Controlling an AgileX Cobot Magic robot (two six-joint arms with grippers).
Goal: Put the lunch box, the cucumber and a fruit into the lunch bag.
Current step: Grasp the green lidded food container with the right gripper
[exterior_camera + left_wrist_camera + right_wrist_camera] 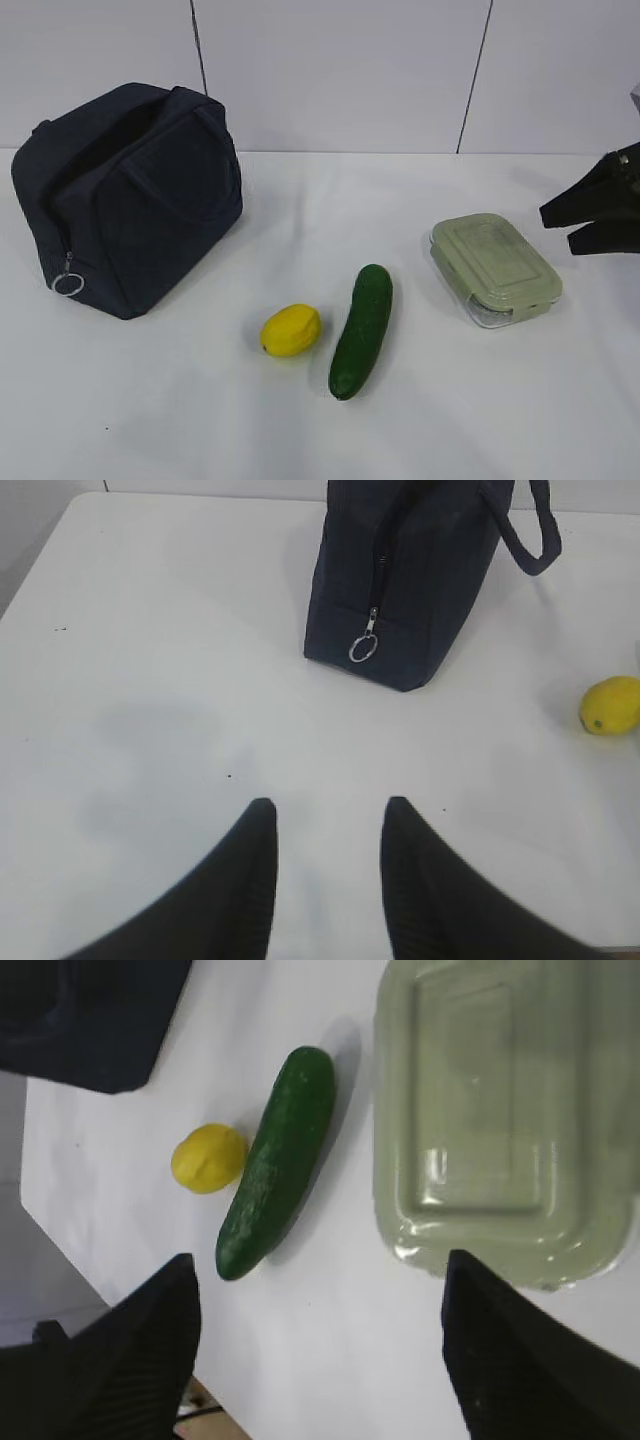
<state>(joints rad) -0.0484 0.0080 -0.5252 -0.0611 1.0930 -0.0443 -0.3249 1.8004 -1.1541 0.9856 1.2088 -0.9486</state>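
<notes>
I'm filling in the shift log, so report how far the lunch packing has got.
Done: nothing is packed. The bag stands with its top open, but the box, cucumber and lemon all lie on the table. In hand: nothing; the right gripper hangs open beside the box, and the left gripper is empty, facing the bag. Left: all three items.
</notes>
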